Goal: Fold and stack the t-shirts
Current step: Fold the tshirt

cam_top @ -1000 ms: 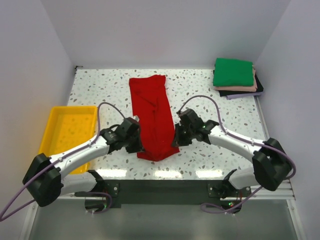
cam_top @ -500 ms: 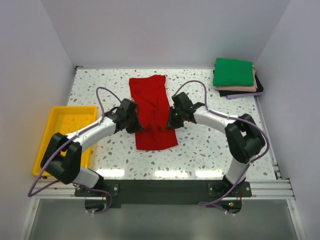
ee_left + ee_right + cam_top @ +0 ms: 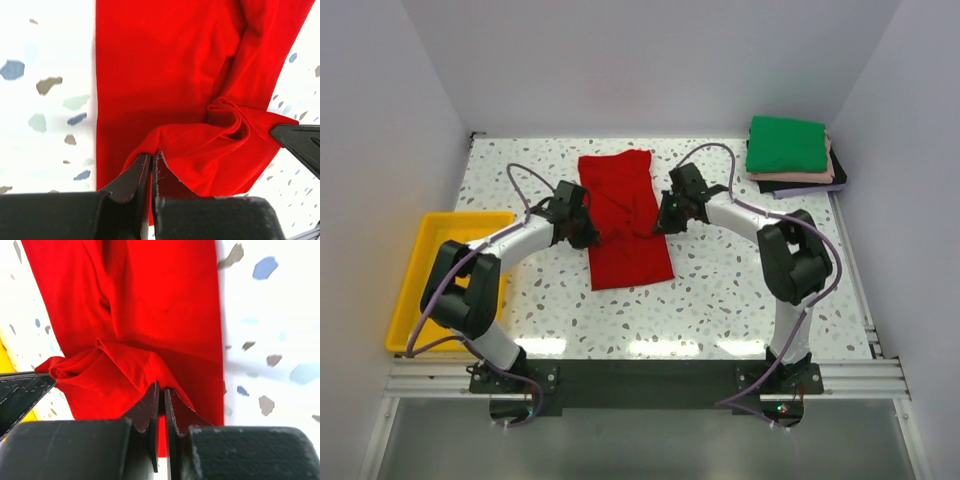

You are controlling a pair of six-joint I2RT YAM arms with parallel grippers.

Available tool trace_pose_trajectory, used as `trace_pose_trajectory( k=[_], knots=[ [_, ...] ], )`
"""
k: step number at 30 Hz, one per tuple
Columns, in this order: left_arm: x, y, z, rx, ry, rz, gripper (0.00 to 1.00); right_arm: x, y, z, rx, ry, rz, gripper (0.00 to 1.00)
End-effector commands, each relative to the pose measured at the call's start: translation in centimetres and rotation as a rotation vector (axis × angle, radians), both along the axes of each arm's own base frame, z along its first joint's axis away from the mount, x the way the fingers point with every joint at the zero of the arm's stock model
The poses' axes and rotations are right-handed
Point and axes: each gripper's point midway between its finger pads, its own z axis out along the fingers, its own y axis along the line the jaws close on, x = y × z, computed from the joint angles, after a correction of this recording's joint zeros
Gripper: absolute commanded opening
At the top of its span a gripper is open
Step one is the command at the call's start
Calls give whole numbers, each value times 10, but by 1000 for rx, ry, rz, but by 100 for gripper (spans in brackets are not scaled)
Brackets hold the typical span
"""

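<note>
The bright red t-shirt [image 3: 625, 215] lies lengthwise in the middle of the table, its near part doubled back over itself. My left gripper [image 3: 588, 228] is shut on the shirt's lifted hem at its left side; the wrist view shows the jaws pinching the cloth [image 3: 210, 145]. My right gripper [image 3: 662, 222] is shut on the same hem at its right side, cloth [image 3: 130, 375] pinched between the jaws. A stack of folded shirts sits at the back right, green [image 3: 786, 144] on top, pale pink [image 3: 800, 177], dark and lavender beneath.
A yellow plastic tray [image 3: 450, 260] sits at the table's left edge. White walls close in the table on three sides. The speckled tabletop [image 3: 740, 290] shows bare at the near right.
Both grippers have carried the shirt's near hem away from the arm bases toward the far end, folding the lower part up over the shirt. The visible red cloth is now shorter.
</note>
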Motion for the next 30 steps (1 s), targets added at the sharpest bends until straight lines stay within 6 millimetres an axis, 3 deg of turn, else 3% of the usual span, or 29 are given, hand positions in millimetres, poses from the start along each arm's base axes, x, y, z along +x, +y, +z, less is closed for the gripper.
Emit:
trace_pose_trajectory(
  k=[1, 12, 24, 30],
  knots=[
    [29, -4, 20, -41, -80, 8, 0, 26, 8, 21, 71, -62, -1, 0],
    [43, 13, 9, -49, -64, 42, 0, 55, 0, 30, 145, -78, -35, 0],
    [63, 15, 13, -89, -79, 34, 0, 70, -4, 33, 209, -80, -53, 0],
    [67, 16, 6, -100, -63, 37, 0, 81, -5, 29, 224, -77, -54, 1]
  ],
)
